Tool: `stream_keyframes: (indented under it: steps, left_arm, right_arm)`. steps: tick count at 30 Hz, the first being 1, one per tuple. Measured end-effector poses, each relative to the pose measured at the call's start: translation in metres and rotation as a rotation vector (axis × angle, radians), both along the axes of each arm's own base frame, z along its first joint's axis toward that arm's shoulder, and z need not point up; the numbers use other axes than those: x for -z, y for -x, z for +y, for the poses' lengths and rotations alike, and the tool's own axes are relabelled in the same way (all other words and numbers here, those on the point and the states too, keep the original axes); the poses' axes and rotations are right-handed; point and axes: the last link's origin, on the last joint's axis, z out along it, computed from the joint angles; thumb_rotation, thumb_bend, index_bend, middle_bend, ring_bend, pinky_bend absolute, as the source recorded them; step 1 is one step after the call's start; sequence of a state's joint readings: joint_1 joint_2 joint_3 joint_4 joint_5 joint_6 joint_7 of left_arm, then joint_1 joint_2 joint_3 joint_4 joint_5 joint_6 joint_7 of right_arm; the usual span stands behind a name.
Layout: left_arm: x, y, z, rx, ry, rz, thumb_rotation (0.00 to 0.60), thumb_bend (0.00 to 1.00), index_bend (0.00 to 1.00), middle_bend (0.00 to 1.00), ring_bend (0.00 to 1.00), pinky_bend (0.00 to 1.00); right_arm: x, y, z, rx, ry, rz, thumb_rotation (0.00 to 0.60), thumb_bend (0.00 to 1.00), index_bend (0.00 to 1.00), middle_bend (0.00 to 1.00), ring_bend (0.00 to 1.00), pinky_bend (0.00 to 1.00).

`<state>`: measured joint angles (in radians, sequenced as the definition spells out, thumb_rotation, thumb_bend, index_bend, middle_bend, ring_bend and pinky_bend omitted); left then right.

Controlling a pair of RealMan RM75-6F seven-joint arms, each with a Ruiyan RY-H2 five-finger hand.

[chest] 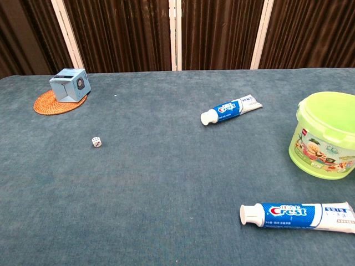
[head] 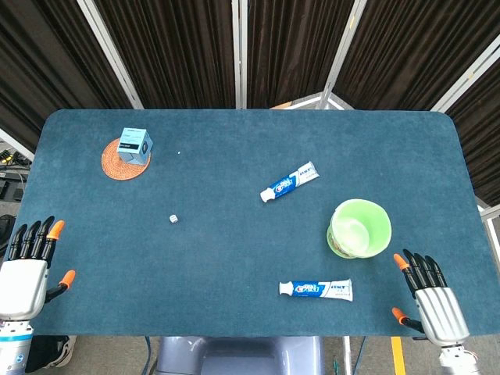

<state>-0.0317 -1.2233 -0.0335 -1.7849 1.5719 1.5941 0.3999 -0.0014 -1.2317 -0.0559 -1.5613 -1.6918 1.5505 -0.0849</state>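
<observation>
Right robot hand (head: 430,291) sits at the near right corner of the desk, fingers straight and spread, nothing in its grasp. Closest to it, the light green plastic bucket (head: 359,228) stands upright just ahead of those fingertips and slightly inboard, mouth open to the ceiling; the chest view shows a cartoon label on its side (chest: 326,136). Near the bucket, toward the front edge, lies a white and blue toothpaste tube (head: 316,289) flat on the cloth, its white cap pointing toward the robot's left; in the chest view (chest: 297,215) the brand name reads across it. It is apart from the bucket and apart from the hand.

Over on the other side, the left robot hand (head: 27,269) hovers at the near left corner, fingers likewise extended and parted, orange tips showing, holding nothing. Neither hand shows in the chest view.

Further out: a second white and blue toothpaste tube (head: 290,182) lies at a slant near the middle of the desk, cap toward the robot's left and nearer the robot. A small white die (head: 173,219) sits alone left of centre, well apart from everything. At the far left, a round orange woven coaster (head: 117,166) carries a small light blue box (head: 134,146), which rests on the coaster's far part. All of it lies on the dark teal cloth-covered desk (head: 234,258), with dark curtains (head: 172,47) behind.
</observation>
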Motion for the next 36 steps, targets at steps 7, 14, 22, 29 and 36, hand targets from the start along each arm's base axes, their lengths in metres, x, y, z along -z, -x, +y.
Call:
stream_keyframes:
  steps: [7, 14, 22, 29, 36]
  left_arm:
    - [0.001, 0.002, 0.002, -0.006, 0.004, 0.002, 0.6, 0.25, 0.0, 0.0, 0.0, 0.0]
    - [0.008, 0.003, 0.007, -0.007, 0.026, 0.022, 0.6, 0.25, 0.0, 0.0, 0.0, 0.0]
    - [0.031, -0.003, 0.036, -0.04, 0.069, 0.022, 0.6, 0.28, 0.11, 0.0, 0.0, 0.0]
    - [0.052, -0.029, 0.082, -0.02, 0.107, 0.036, 0.6, 0.29, 0.17, 0.0, 0.0, 0.0]
    - [0.077, -0.054, 0.126, 0.023, 0.191, 0.161, 0.6, 0.29, 0.21, 0.0, 0.0, 0.0]
  right_arm:
    - [0.0, 0.0, 0.001, 0.001, 0.002, 0.002, 0.6, 0.07, 0.0, 0.0, 0.0, 0.0]
    - [-0.001, -0.001, 0.0, -0.002, 0.006, -0.002, 0.6, 0.07, 0.0, 0.0, 0.0, 0.0]
    - [0.002, 0.0, 0.0, 0.001, -0.008, -0.003, 0.6, 0.07, 0.0, 0.0, 0.0, 0.0]
    - [0.002, -0.002, 0.002, -0.004, -0.02, -0.01, 0.6, 0.07, 0.0, 0.0, 0.0, 0.0]
    - [0.0, -0.001, 0.001, 0.003, -0.024, -0.021, 0.6, 0.07, 0.0, 0.0, 0.0, 0.0]
